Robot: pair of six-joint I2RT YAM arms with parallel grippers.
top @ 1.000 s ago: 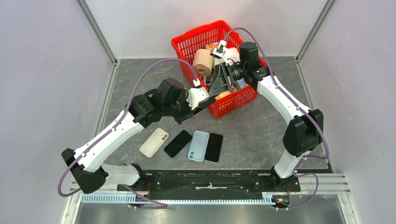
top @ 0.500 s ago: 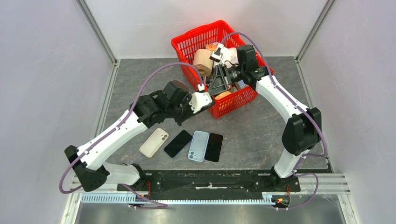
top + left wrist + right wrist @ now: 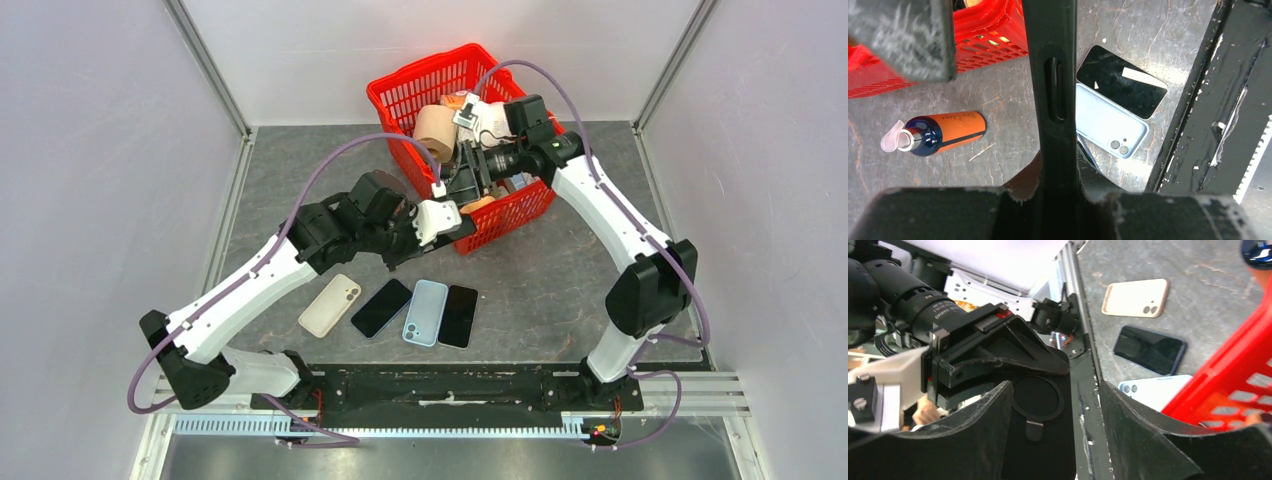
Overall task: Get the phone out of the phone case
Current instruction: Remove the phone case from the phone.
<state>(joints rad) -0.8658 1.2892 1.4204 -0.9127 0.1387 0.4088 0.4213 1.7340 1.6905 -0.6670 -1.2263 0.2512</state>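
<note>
Grey table (image 3: pixel 560 280) is carrying two phones (image 3: pixel 381 307) and pale cases (image 3: pixel 330 305) near its front edge. The left gripper (image 3: pixel 452 218) is clamping a black case (image 3: pixel 1053 75), and the right gripper (image 3: pixel 1055 425) is gaping beside it, so extraction is seemingly pending.

A red basket (image 3: pixel 408 97) stands at the far middle of the grey table (image 3: pixel 560 290), with a brown paper roll (image 3: pixel 434 133) in it. An orange bottle (image 3: pixel 945 130) with a translucent cap lies on its side near the basket.

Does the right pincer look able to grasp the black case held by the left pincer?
Probably yes: the right pincer is open with the black case beyond its fingers; the left pincer clamps it.
</note>
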